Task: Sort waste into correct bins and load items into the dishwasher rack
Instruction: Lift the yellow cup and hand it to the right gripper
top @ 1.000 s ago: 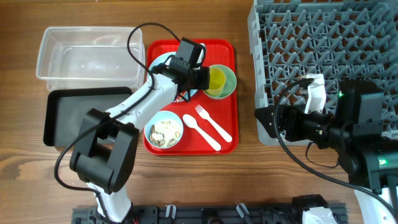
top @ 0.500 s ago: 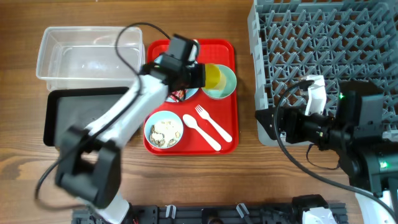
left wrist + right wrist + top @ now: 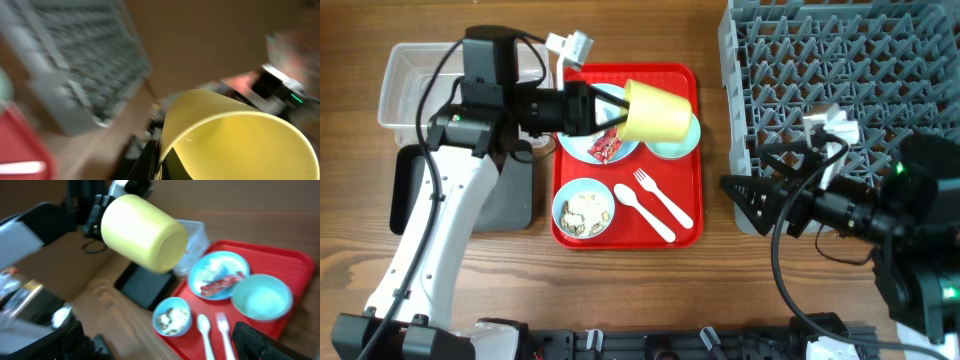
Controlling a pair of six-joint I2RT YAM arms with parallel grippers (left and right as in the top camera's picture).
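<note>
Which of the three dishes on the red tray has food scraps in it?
The small pale blue bowl at the red tray's front left corner holds the beige scraps. The pale blue round plate holds a red wrapper; the mint-green bowl looks empty.

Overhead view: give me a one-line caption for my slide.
Left hand holds the yellow cup on its side above the red tray, with the dishwasher rack alongside.

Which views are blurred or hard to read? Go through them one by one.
Overhead: sharp, evenly lit, no glare. Left wrist: heavy motion blur; the dishwasher rack is smeared, and only the rim of the yellow cup reads clearly. Right wrist: softly blurred, worst at the left edge; the cup and the red tray are recognisable.
</note>
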